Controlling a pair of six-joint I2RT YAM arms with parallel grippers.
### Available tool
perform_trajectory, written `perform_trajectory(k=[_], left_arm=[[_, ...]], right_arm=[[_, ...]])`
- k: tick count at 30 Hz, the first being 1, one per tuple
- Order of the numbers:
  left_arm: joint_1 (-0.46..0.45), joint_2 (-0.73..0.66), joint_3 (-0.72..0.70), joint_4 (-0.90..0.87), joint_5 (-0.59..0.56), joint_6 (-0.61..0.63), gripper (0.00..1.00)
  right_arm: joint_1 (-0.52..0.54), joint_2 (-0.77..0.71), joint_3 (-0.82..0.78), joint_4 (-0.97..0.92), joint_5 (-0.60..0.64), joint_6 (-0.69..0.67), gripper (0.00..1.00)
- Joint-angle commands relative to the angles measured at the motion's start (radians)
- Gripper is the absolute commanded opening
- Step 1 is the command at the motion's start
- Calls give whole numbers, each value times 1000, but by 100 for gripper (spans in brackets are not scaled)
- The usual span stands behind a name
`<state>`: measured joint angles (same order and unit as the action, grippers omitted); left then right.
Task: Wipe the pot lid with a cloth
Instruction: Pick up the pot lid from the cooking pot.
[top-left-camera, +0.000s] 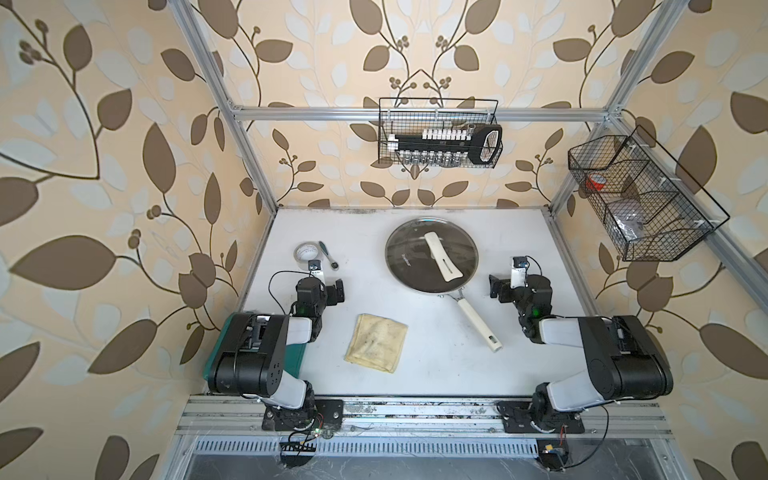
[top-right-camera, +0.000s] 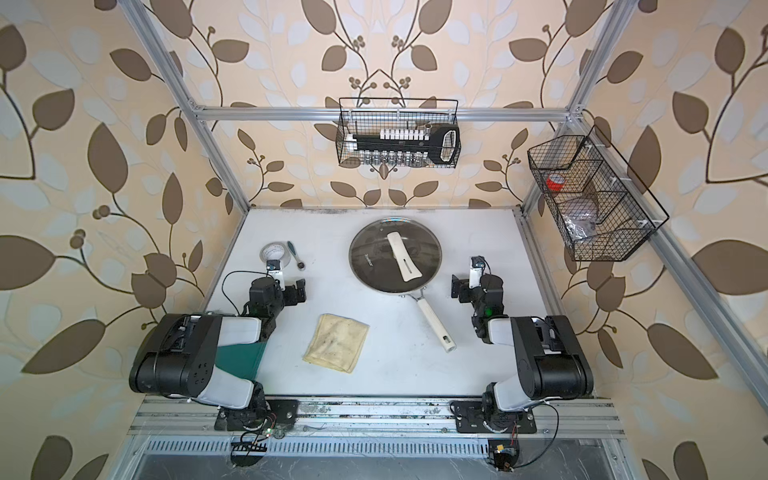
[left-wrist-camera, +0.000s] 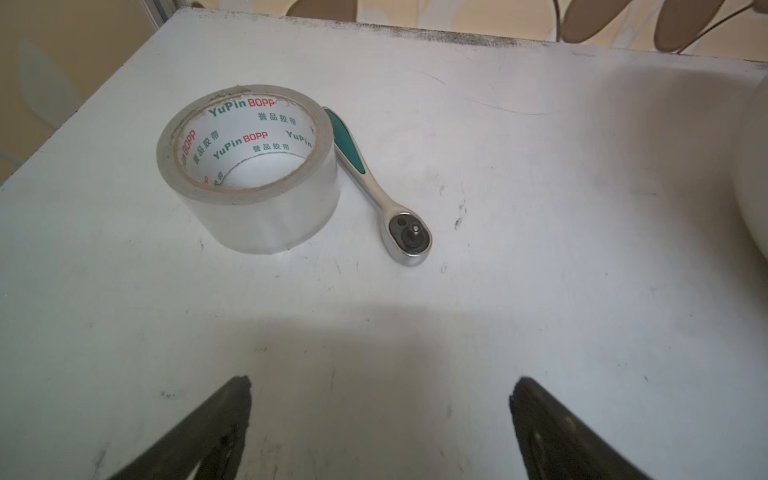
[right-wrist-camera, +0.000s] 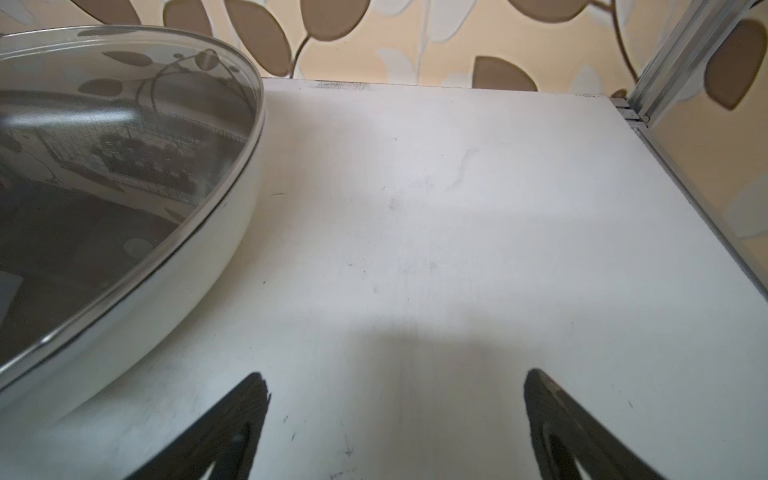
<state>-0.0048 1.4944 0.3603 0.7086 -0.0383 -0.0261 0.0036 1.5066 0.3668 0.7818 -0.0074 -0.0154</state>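
**Both pincers wide open and empty; lid on the pan, cloth loose on the table**

At the left, the left gripper (left-wrist-camera: 382, 386) has its jaws spread wide with nothing between them, over the white table (top-left-camera: 436, 374). Just beyond it a roll of clear tape (left-wrist-camera: 266, 216) stands on its flat side; a ratchet wrench (left-wrist-camera: 374, 187) lies close beside the roll, green grip pointing away from the gripper, and whether the two touch cannot be told. Further right and nearer the front edge, the cloth (top-left-camera: 376, 343) lies spread and slightly rumpled, pale yellow with grey stains, apart from both grippers. Behind it and to the right, the pot lid (top-left-camera: 457, 253) sits on the frying pan (right-wrist-camera: 187, 291), cream handle uppermost, metal rim resting on the pan's edge; the pan's stick handle (top-left-camera: 478, 320) reaches toward the front, ending right of the cloth without touching it. At the right, the right gripper (right-wrist-camera: 397, 376) is likewise opened wide and grips nothing; it is near the pan's side but clear of it.
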Motion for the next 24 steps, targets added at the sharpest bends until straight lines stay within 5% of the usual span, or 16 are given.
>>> perform_trajectory(k=[1, 17, 24], left_arm=[[5, -3, 23, 32, -23, -1, 99], [3, -10, 17, 41, -24, 1, 99], [0, -119, 165, -297, 44, 20, 99]], right_arm=[[-4, -1, 18, 8, -4, 8, 96], [-12, -7, 18, 9, -16, 15, 96], [-5, -147, 80, -194, 3, 9, 96]])
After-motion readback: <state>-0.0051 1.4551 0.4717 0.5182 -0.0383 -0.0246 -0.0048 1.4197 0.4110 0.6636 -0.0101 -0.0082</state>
